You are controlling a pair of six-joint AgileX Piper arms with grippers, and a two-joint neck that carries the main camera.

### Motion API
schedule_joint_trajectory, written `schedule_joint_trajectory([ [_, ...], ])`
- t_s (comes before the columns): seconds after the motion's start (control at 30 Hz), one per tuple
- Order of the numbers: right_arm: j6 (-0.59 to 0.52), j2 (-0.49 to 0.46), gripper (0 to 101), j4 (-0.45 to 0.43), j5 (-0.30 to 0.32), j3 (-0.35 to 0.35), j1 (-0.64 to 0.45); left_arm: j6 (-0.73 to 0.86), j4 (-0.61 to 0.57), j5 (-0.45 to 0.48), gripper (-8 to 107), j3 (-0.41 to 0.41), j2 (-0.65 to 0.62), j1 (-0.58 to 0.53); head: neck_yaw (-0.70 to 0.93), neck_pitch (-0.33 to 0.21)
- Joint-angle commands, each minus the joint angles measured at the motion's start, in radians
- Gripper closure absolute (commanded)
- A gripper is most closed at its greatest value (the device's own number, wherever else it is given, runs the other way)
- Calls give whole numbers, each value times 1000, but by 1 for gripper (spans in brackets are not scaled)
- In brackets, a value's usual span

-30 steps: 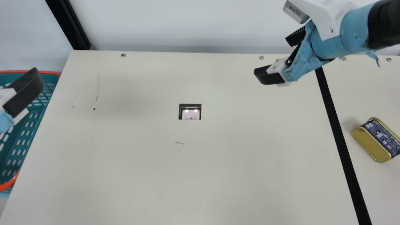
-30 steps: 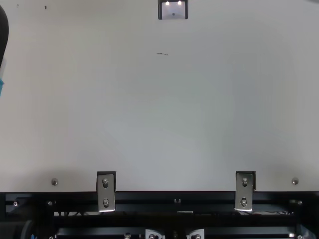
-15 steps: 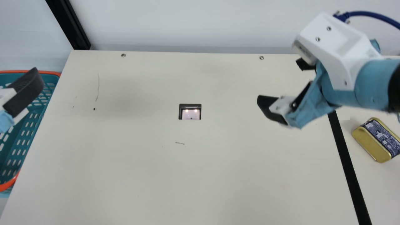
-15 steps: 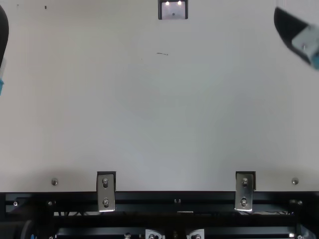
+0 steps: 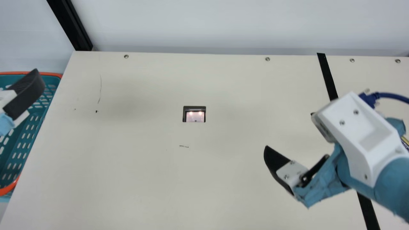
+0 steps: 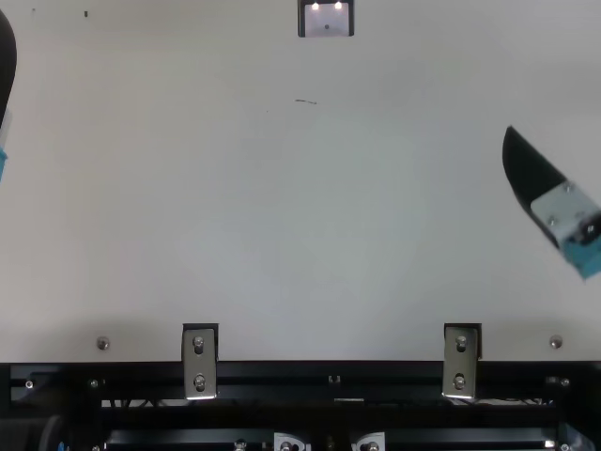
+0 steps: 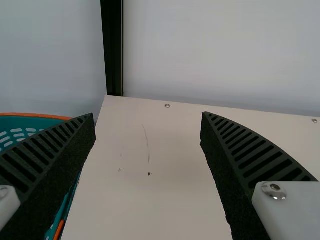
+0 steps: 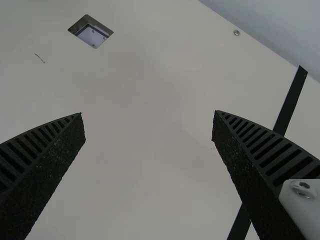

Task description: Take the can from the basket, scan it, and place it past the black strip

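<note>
One cream table (image 5: 191, 195) is the biggest thing. Its back edge runs beneath the pale wall (image 5: 207, 25), its left edge slants beside the basket, and its front edge shows in the top view. A broad stretch of tabletop gives room between the two claws.

There is one teal basket (image 5: 53, 75) with an orange rim, cut off by the main view's left side. One black strip (image 5: 329, 80) crosses the right part of the table from the back edge, partly hidden by the right arm.

Two claws show. The right claw (image 5: 289, 130) is spread wide over the tabletop, with nothing between its fingers, which are on the scanner's side of the strip. The left claw (image 5: 25, 94) is near the basket, also wide and holding nothing.

Two metal brackets (image 6: 199, 362) sit on the front edge. One can (image 5: 405, 142) lies past the strip, apart from the right claw's fingers and mostly hidden behind its arm. One scanner (image 5: 195, 117) is set into the table between the claws. Smallest are four screws (image 5: 126, 56) along the back edge.
</note>
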Motion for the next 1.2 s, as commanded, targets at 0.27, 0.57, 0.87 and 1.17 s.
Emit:
schedule_joint_trajectory([
  [0.27,79,-64,0,-27,-33,57,4,0,0,0,9,0,0,0,8,-4],
  [0.57,113,-50,0,-67,-46,48,-1,0,0,0,9,0,0,0,8,-4],
  [0.87,248,-55,0,-211,-159,81,-68,0,0,0,9,0,0,0,8,-4],
  [1.17,405,-165,0,-336,-232,203,-113,0,0,0,9,0,0,0,8,-4],
])
